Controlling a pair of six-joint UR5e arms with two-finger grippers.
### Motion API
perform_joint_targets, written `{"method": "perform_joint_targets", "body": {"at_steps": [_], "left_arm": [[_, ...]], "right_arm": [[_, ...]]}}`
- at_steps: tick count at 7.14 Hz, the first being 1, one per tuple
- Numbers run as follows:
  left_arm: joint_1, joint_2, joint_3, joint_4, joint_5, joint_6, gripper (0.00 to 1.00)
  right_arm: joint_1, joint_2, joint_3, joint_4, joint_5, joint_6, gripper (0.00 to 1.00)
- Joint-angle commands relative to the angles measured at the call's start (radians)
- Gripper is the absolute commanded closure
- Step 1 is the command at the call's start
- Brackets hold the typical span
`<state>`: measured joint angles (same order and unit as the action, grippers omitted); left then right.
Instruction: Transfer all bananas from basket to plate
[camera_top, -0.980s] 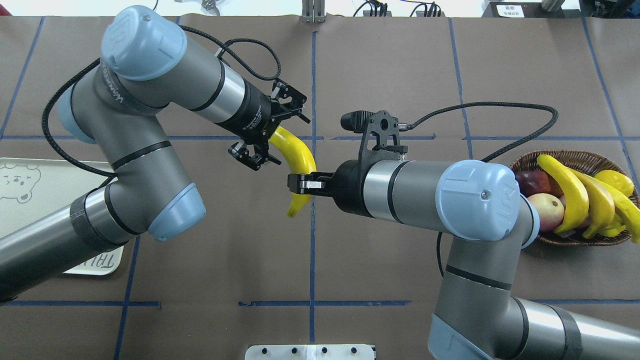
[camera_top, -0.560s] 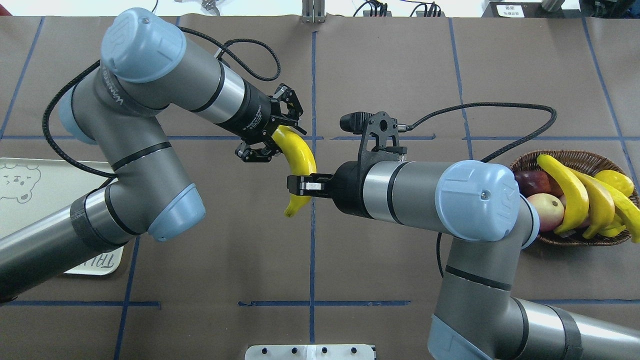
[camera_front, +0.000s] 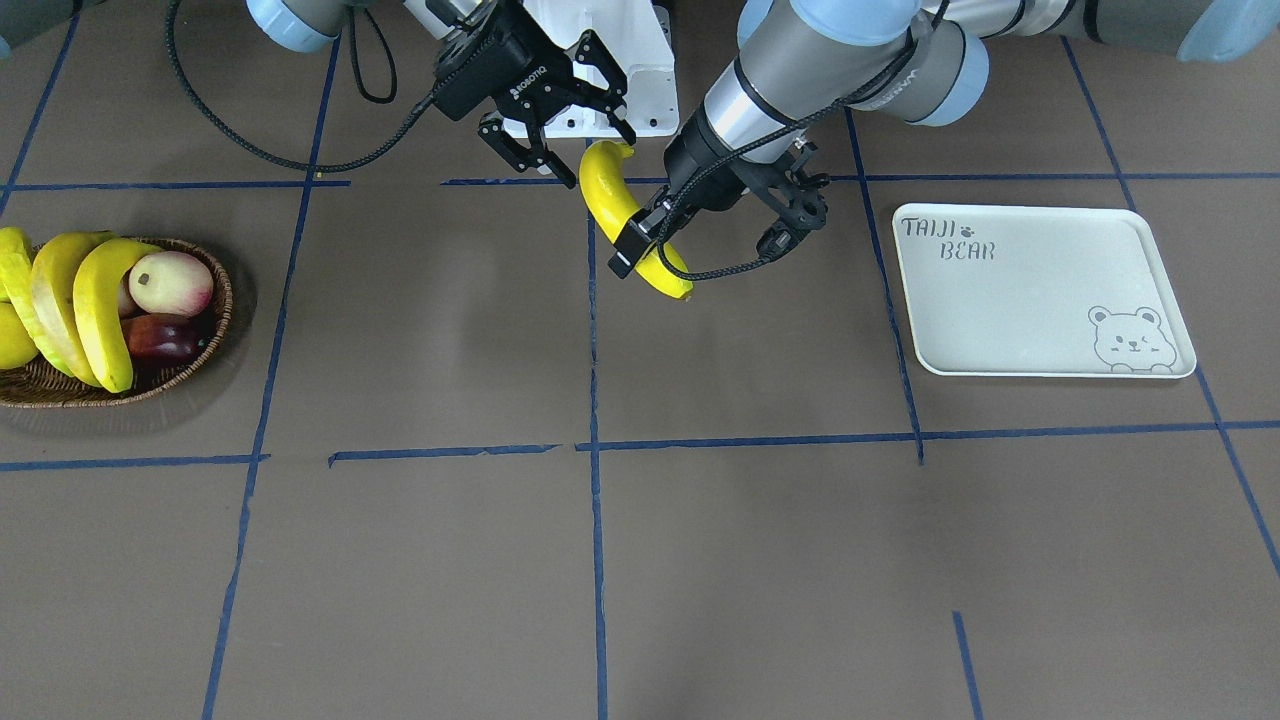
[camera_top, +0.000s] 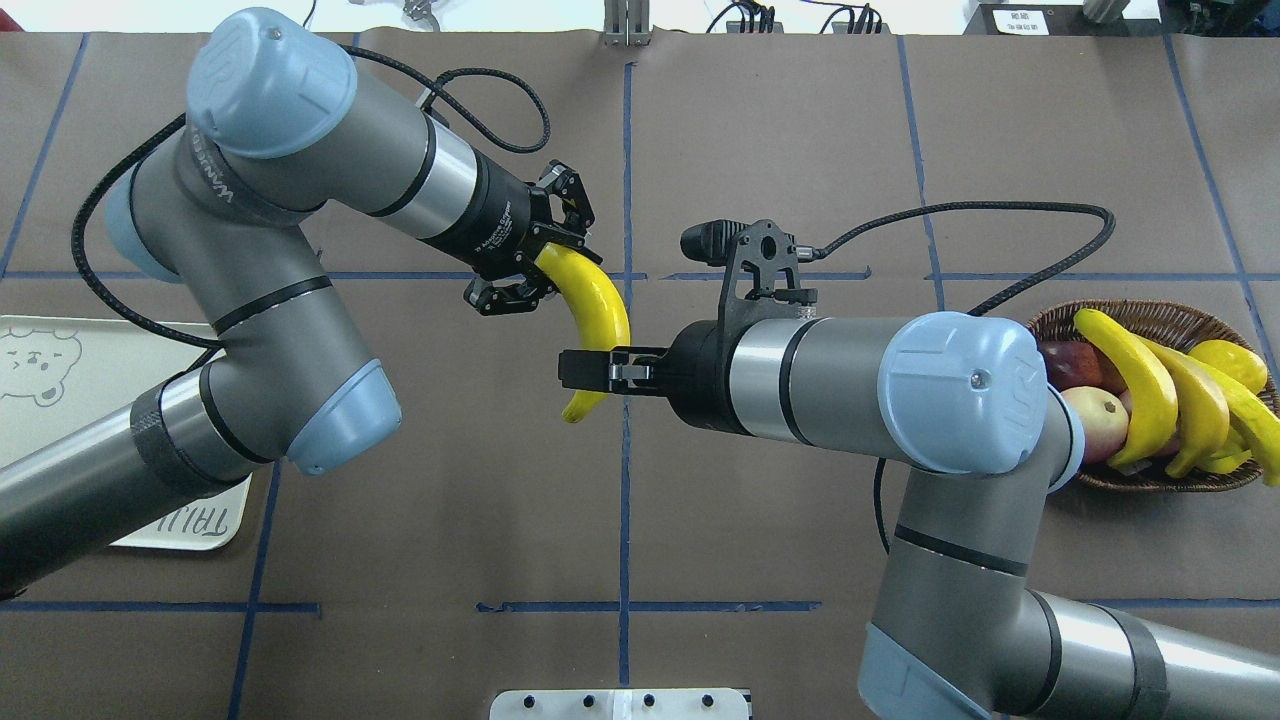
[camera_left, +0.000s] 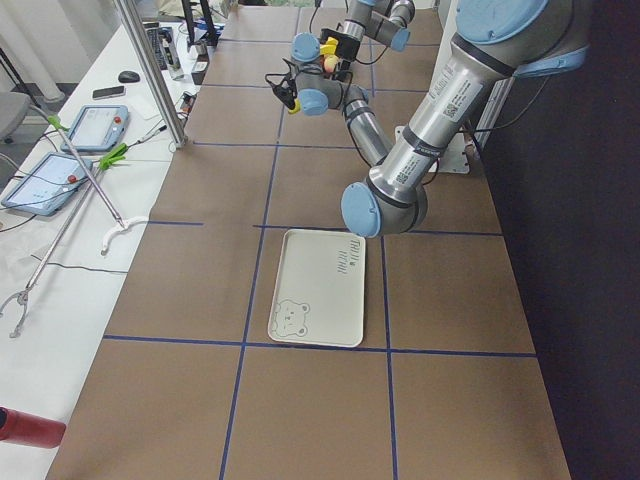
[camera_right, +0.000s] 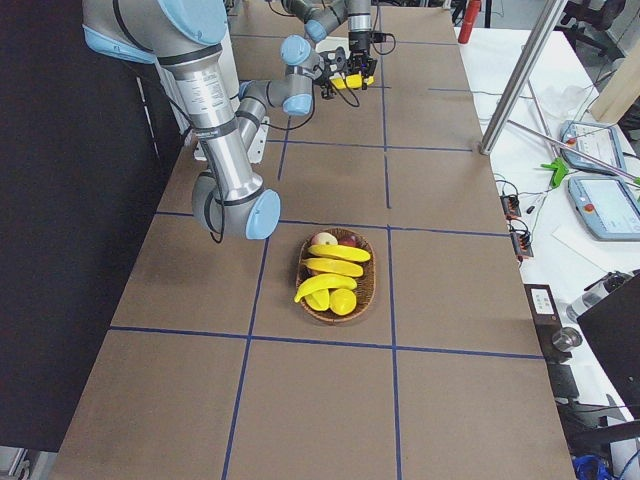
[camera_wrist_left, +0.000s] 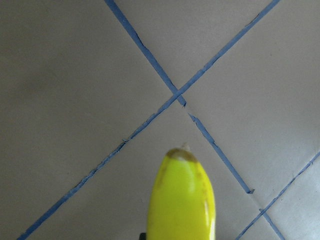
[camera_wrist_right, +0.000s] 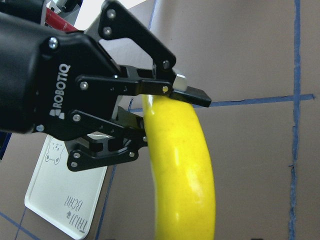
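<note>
Front view: a smooth, curved yellow banana (camera_front: 612, 195) hangs above the matte brown tabletop (camera_front: 760, 560), between the woven wicker basket (camera_front: 205, 350) and the flat white plate (camera_front: 1020, 300) with rounded corners. The left gripper (camera_front: 648, 245) is clamped on it. The right gripper (camera_front: 582, 150) is spread wide at the end nearer the robot.

Overhead: the other bananas (camera_top: 1145, 385) lie across the round basket.

Right wrist view: black metal fingers (camera_wrist_right: 192, 95) are spread around the glossy skin.
</note>
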<state>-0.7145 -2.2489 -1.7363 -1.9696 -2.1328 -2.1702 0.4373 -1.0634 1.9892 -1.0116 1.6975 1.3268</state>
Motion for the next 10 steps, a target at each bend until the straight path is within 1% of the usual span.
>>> {"method": "perform_joint_targets", "body": {"at_steps": [1, 2, 3, 4, 5, 6, 7, 8, 10], "left_arm": [[-0.029, 0.038, -0.006, 0.0, -0.001, 0.012, 1.0], [-0.052, 0.107, -0.031, 0.003, -0.003, 0.056, 1.0], [-0.083, 0.191, -0.073, 0.005, -0.01, 0.122, 1.0], [-0.097, 0.254, -0.083, 0.009, -0.01, 0.201, 1.0], [-0.121, 0.332, -0.083, 0.011, -0.012, 0.269, 1.0], [-0.147, 0.418, -0.083, 0.011, -0.016, 0.347, 1.0], [-0.173, 0.507, -0.083, 0.005, -0.018, 0.478, 1.0], [-0.221, 0.582, -0.072, 0.0, -0.018, 0.58, 1.0], [-0.308, 0.719, -0.04, -0.003, -0.018, 0.848, 1.0]], "right_arm": [[0.073, -0.007, 0.0, -0.001, 0.129, 0.008, 0.01], [0.13, -0.01, 0.0, -0.086, 0.21, 0.008, 0.01], [0.203, -0.01, 0.0, -0.195, 0.319, -0.004, 0.01], [0.259, -0.02, -0.001, -0.267, 0.386, -0.011, 0.01], [0.294, -0.036, -0.004, -0.353, 0.428, -0.067, 0.01], [0.313, -0.036, 0.0, -0.474, 0.429, -0.178, 0.01], [0.337, -0.046, 0.005, -0.58, 0.43, -0.31, 0.01], [0.357, -0.085, 0.022, -0.625, 0.43, -0.415, 0.01], [0.418, -0.188, 0.039, -0.63, 0.444, -0.576, 0.01]]}}
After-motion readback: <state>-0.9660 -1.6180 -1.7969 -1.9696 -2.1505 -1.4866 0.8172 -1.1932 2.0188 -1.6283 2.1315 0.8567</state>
